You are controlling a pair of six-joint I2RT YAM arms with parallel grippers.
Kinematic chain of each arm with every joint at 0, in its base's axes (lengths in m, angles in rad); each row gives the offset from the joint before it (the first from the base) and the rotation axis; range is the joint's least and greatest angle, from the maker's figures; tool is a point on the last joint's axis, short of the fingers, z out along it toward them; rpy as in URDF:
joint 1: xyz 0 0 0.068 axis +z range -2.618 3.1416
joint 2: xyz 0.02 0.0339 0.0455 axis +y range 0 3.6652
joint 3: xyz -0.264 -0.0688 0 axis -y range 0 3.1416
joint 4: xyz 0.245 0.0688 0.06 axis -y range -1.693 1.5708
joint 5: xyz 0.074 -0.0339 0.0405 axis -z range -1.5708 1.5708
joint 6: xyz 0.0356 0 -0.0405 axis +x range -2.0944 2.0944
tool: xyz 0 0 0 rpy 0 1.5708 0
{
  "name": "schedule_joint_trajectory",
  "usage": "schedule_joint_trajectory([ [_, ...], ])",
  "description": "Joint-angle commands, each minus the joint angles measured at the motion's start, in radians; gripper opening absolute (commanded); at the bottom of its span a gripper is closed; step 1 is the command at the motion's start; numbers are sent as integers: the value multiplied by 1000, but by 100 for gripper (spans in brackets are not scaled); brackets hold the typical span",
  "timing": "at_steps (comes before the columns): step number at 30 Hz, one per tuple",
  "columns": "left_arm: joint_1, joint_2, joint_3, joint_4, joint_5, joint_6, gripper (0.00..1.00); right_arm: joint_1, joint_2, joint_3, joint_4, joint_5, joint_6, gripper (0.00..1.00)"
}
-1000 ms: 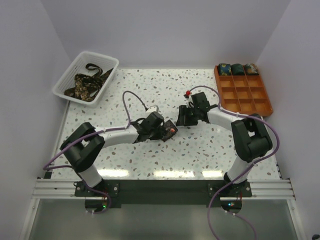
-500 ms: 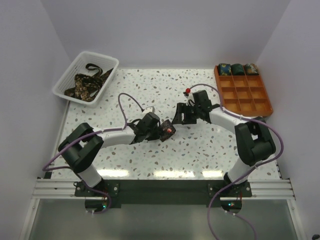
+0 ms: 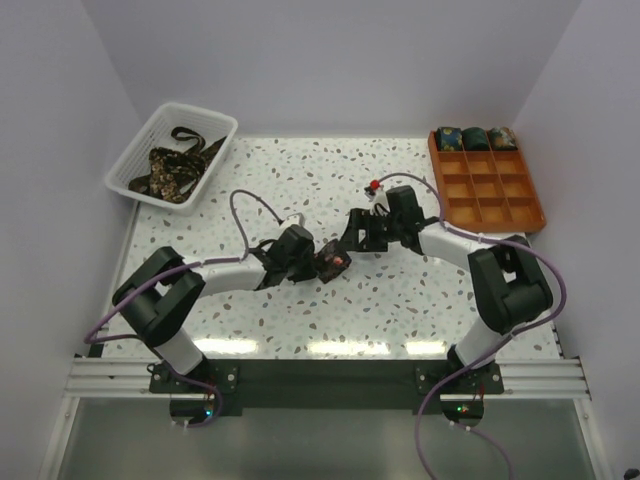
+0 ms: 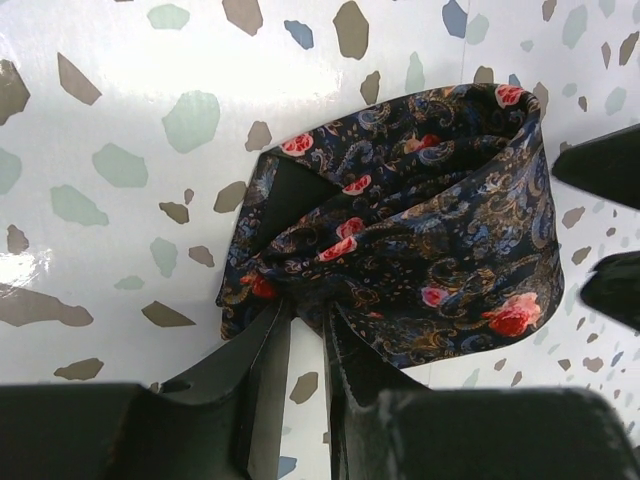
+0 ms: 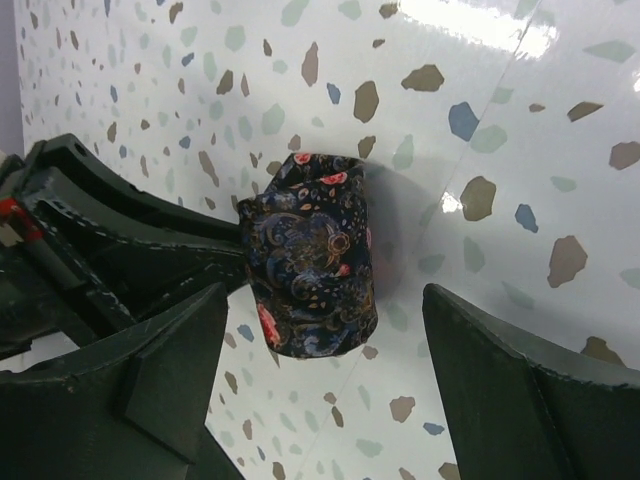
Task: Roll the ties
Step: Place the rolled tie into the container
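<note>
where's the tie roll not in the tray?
Top view: rolled tie in the middle of the table, pinched by the left gripper, open right gripper on its right.

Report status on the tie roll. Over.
Left gripper shut on the rolled tie. Right gripper open, apart from it. Nothing else near the roll.

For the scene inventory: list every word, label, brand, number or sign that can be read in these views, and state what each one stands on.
No text can be read in any view.
rolled tie: paisley and rose print only, no label showing.
orange tray, white basket, table: no lettering.
small red part in the top view: too small to tell whether it bears a mark.
</note>
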Motion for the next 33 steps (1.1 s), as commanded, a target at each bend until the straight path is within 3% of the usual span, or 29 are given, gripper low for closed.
schedule_joint_trajectory([
  [1, 24, -10, -34, -1, 9, -23, 24, 18, 28, -26, 102, -72, 27, 83],
  [11, 45, -1, -60, 83, 60, -66, 24, 67, 103, -66, 222, -89, 61, 82],
  [17, 61, 5, -94, 131, 101, -104, 24, 85, 135, -66, 265, -94, 76, 76],
  [20, 61, -2, -106, 145, 106, -119, 24, 88, 138, -68, 281, -81, 79, 67],
  [28, 61, -51, -124, 151, 103, -133, 25, 97, 138, -65, 289, -48, 75, 30],
  [33, 65, -120, -143, 108, 65, -123, 31, 123, 98, -45, 173, 66, -19, 19],
])
